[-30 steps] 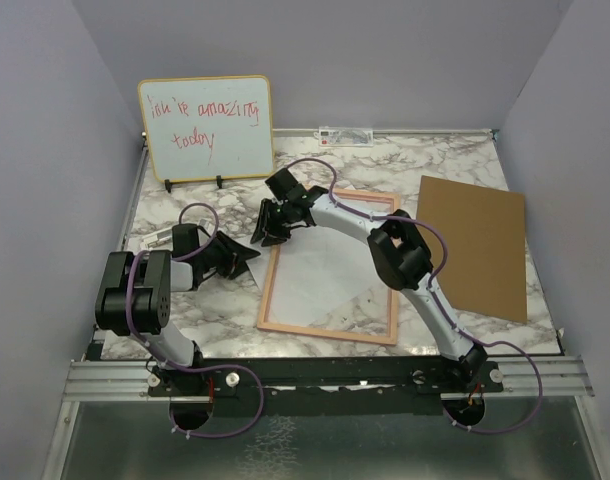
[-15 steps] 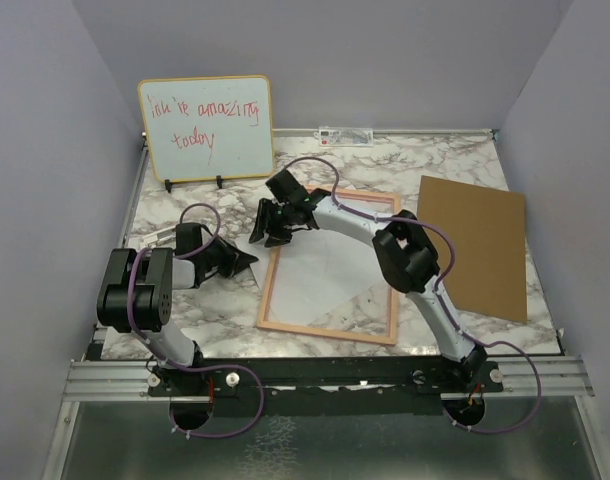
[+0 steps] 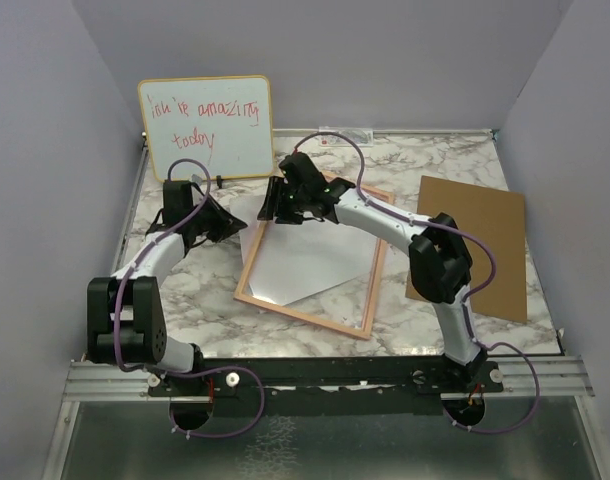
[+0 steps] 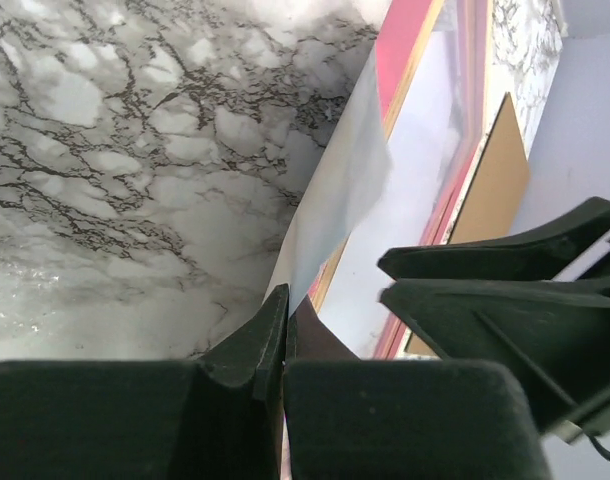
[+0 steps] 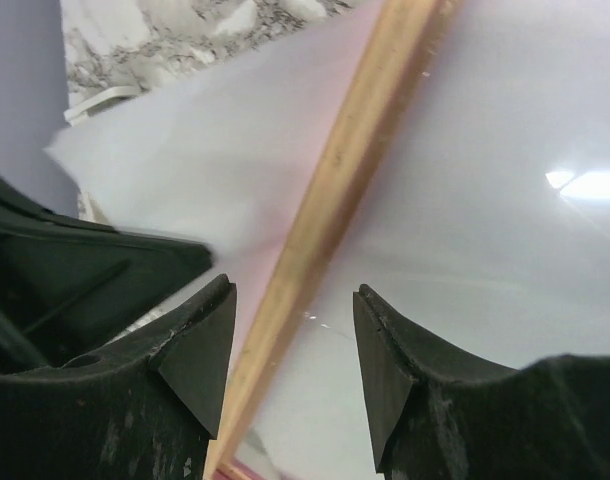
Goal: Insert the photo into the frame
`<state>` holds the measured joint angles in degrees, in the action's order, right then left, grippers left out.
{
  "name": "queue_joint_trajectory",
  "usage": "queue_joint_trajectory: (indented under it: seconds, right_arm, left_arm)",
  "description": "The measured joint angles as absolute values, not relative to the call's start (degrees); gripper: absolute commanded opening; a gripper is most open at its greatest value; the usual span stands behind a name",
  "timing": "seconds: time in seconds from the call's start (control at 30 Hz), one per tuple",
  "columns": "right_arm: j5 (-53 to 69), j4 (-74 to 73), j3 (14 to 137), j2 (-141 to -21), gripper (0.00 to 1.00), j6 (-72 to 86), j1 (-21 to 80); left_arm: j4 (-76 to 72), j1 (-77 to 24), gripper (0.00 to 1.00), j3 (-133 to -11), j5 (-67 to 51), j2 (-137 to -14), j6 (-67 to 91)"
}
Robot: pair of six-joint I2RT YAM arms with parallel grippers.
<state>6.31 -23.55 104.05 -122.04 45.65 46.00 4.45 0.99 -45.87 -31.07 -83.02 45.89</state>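
Observation:
The frame [image 3: 379,270] lies tilted on the marble table, its pinkish wood border [image 5: 355,150] around the clear pane. The photo [image 3: 295,265] rests in it white side up, with its left corner sticking out from under the frame's left edge. My left gripper [image 3: 226,224] is shut on that corner; in the left wrist view the paper [image 4: 335,200] runs down into the closed jaws of the gripper [image 4: 285,310]. My right gripper [image 3: 281,206] hovers at the frame's far left corner. It is open [image 5: 295,340], its fingers straddling the wood border without touching it.
The brown backing board [image 3: 475,245] lies at the right, partly under the right arm's elbow. A yellow-edged whiteboard [image 3: 205,125] with red writing stands at the back left, close behind the left gripper. Purple walls enclose three sides.
My left gripper shut on the photo's corner and moved toward the back left. The frame and photo swung and slid left. My right gripper opened wider and shifted toward the far corner.

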Motion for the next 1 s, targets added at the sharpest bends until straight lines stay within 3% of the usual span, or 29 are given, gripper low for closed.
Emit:
queue_joint_trajectory:
  seconds: [0.23, 0.53, 1.0]
  right_arm:
    - [2.33, -22.72, 98.41, -119.20, 0.56, 45.17, 45.50]
    - [2.72, -21.12, 98.67, -117.97, 0.67, 43.13, 44.77]
    - [-1.74, -28.56, 118.30, -128.22, 0.67, 35.18, 45.39]
  left_arm:
    - [11.11, 0.99, 0.00, -49.30, -29.74, -78.48, 39.00]
    - [13.15, 0.38, 0.00, -50.61, -29.19, -75.83, 32.86]
    - [13.39, -1.74, 0.00, -50.78, -28.71, -75.18, 30.37]
